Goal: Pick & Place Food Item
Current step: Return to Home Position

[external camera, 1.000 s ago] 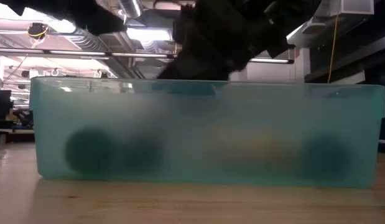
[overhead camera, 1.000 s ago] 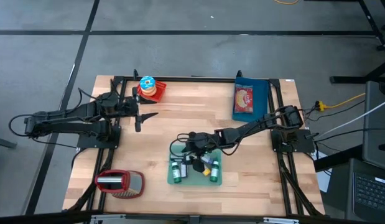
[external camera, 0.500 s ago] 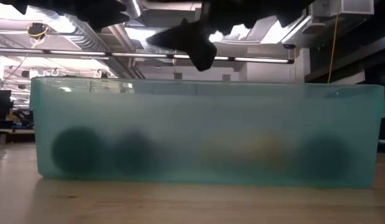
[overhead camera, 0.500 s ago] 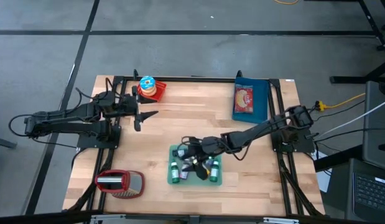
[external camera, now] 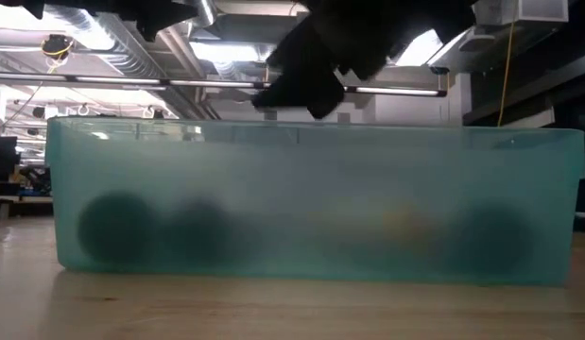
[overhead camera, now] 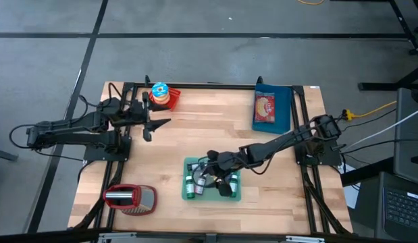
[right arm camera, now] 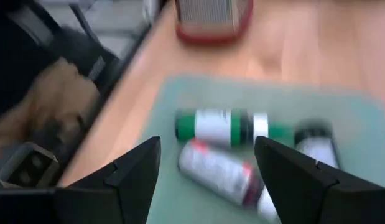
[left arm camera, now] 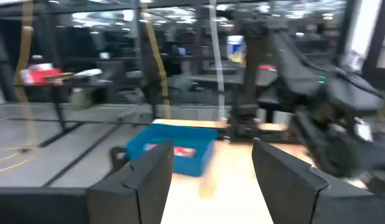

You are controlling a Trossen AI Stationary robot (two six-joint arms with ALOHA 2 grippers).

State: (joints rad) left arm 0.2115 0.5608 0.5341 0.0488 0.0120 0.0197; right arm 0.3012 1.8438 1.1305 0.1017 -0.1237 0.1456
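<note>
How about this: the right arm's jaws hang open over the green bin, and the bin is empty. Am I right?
Not quite: the green bin is not empty. The right wrist view shows little bottles lying in it. The right arm's jaws do hang open over it.

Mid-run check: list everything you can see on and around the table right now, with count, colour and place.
table: 1, light wood, under everything
bin: 1, translucent green, mid-table, towards the bottom edge in the high view
bottles: at least three showing, green, reddish and dark-capped, lying in the bin; the arm hides part
box: 1, blue, top right in the high view
toaster: 1, red and silver, bottom left in the high view
toy donuts: 1 stack, tan-orange with blue top, in a red tray, top left in the high view
left pincer: open, empty, above the table near the donuts
right pincer: open, empty, over the bin
</note>
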